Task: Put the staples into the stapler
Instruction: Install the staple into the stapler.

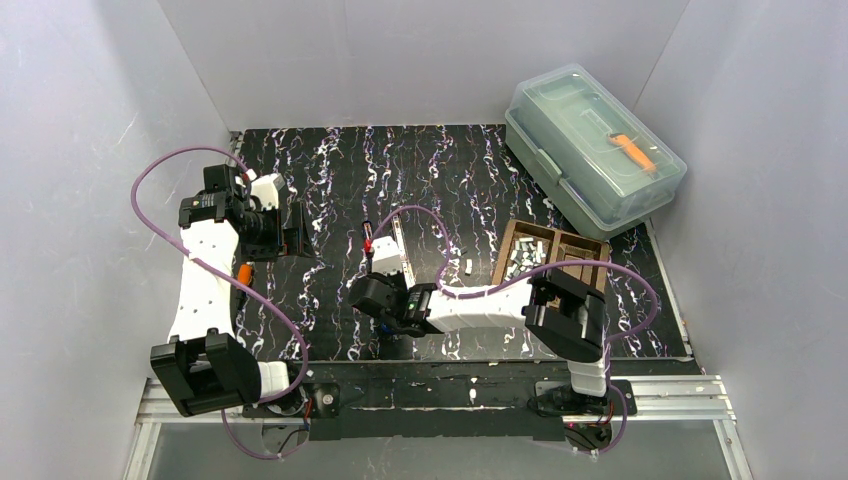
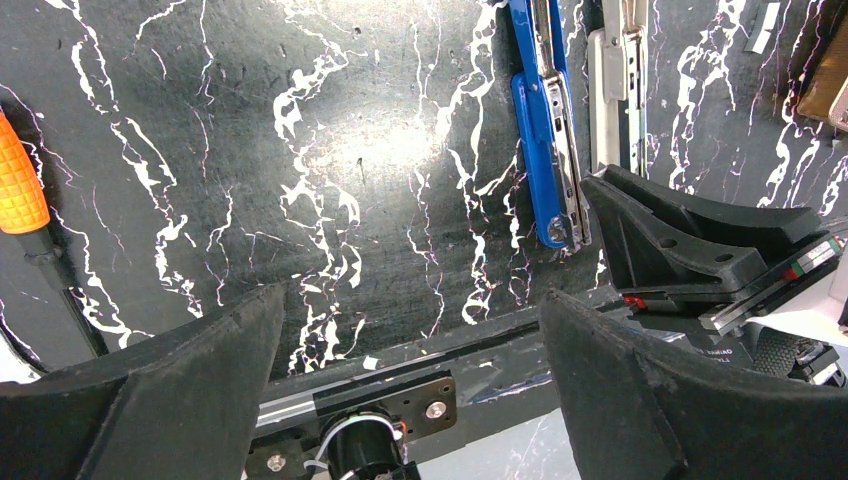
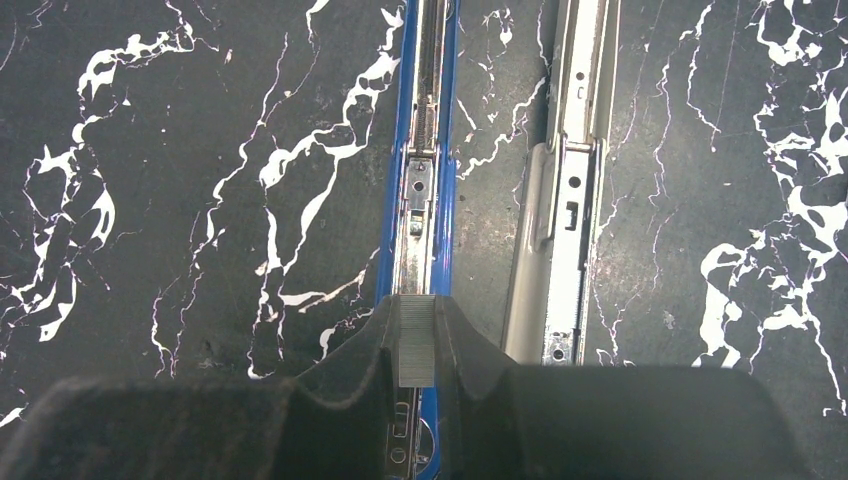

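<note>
The stapler (image 3: 425, 150) lies opened flat on the black marbled mat. It is blue and holds the metal magazine channel, and a second, grey-white stapler (image 3: 575, 180) lies parallel on the right. My right gripper (image 3: 417, 305) is shut on a short silvery strip of staples (image 3: 417, 345), held lengthwise just over the near end of the blue channel. From above, this gripper (image 1: 383, 285) sits at the stapler's (image 1: 392, 250) near end. More staples (image 1: 525, 255) lie in a brown tray (image 1: 590, 250). My left gripper (image 2: 412, 300) is open and holds nothing, left of the blue stapler (image 2: 545, 130).
A closed clear plastic box (image 1: 595, 150) with an orange tool inside stands at the back right. An orange-handled screwdriver (image 2: 20, 185) lies by the left arm. One loose staple strip (image 1: 467, 266) lies on the mat between stapler and tray.
</note>
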